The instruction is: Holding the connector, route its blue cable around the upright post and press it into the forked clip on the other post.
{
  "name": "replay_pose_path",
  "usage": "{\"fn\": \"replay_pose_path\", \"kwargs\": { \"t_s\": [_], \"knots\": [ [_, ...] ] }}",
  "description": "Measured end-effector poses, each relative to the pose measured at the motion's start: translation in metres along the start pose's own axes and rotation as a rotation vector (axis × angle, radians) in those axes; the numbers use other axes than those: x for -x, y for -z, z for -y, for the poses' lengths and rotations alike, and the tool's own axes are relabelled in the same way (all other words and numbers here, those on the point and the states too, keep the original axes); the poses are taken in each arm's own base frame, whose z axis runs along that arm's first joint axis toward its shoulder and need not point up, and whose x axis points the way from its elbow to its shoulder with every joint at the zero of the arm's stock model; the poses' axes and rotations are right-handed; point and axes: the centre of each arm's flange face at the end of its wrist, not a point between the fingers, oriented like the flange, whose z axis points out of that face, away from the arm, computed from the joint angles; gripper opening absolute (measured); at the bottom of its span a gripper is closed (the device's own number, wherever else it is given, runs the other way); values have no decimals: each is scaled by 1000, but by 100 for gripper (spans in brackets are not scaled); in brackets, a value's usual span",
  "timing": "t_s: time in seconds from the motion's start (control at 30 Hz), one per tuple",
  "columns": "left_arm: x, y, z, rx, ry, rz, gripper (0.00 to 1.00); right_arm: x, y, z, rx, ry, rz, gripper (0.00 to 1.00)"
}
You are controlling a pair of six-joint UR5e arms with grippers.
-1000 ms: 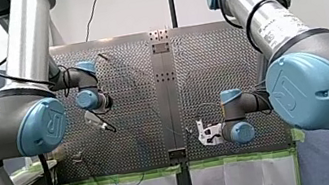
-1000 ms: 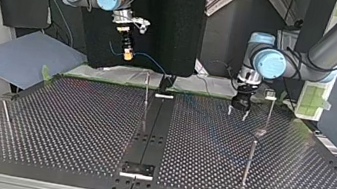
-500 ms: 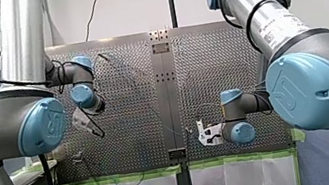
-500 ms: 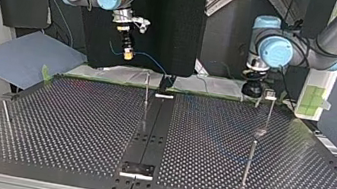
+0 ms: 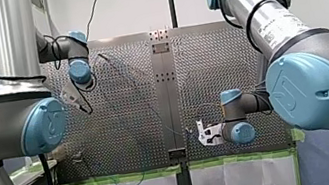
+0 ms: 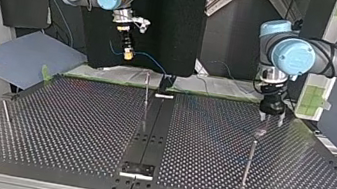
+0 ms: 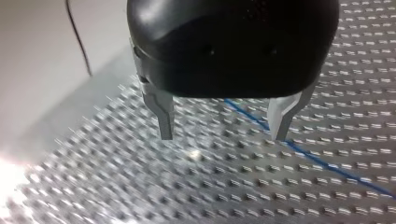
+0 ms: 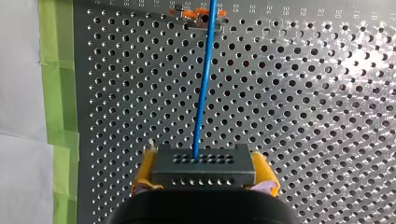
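Here, in the right wrist view, the right gripper (image 8: 203, 174) is clamped on the connector (image 8: 203, 164), with yellow pads (image 8: 145, 173) on both its sides. The cable (image 8: 202, 93) leaves the connector's face and runs straight ahead, along the gripper's own line. It passes over the table (image 8: 303, 116) to an orange fitting (image 8: 201, 15).

In the left wrist view the left gripper (image 7: 222, 136) hangs empty over the table, fingers (image 7: 164, 119) spread. The cable runs below them, crossing the gap at a slant and passing just by one finger, not midway. I judge the fingers would have to shift and turn square to that line before closing on it.

In the top view the right gripper is high over the table's arm-side edge, and the cable droops from it toward the middle post (image 6: 146, 96). The left gripper stands high toward the arm-side corner on its own side, near a thin post (image 6: 249, 162). The clip I cannot make out. The left arm looks the nearer to the slack run.

In the front view the right gripper sits low by the arm-side edge, and the left gripper is over the table's left half. The cable is too thin to follow there.
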Motion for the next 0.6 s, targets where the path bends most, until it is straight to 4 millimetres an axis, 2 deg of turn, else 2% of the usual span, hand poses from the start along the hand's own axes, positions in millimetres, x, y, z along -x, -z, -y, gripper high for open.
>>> {"fn": "replay_pose_path", "kwargs": {
  "t_s": [0.3,0.6],
  "knots": [
    [64,11,47,9,-62,130,98,0,0,2,-18,-9,-3,0],
    [122,34,94,-33,-121,202,98,0,0,2,-23,-13,-3,0]
  ]
}}
